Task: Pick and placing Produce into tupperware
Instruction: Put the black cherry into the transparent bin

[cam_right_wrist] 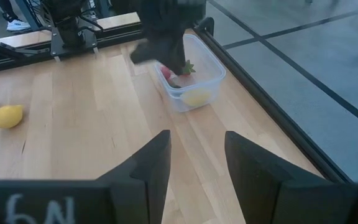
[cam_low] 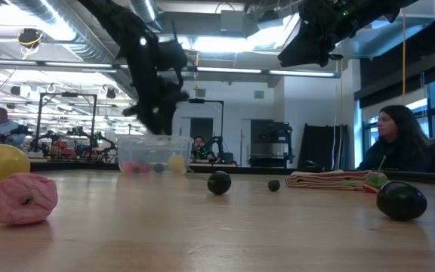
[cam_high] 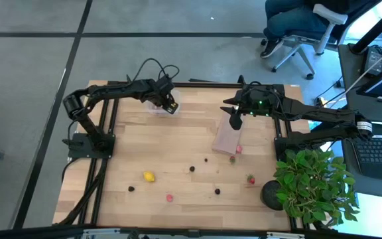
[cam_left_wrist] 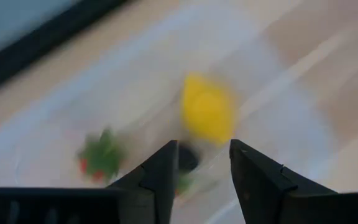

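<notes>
My left gripper (cam_high: 171, 104) hangs with fingers apart; my right gripper (cam_high: 235, 122) is also open, pointing mostly sideways.

produce (cam_right_wrist: 196, 98) lies in the tupperware (cam_high: 158, 106) at the table's (cam_high: 178, 143) far edge.

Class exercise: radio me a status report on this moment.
Left gripper open, empty over tupperware. Right gripper open above board. Produce scattered. Nothing blocking.
</notes>
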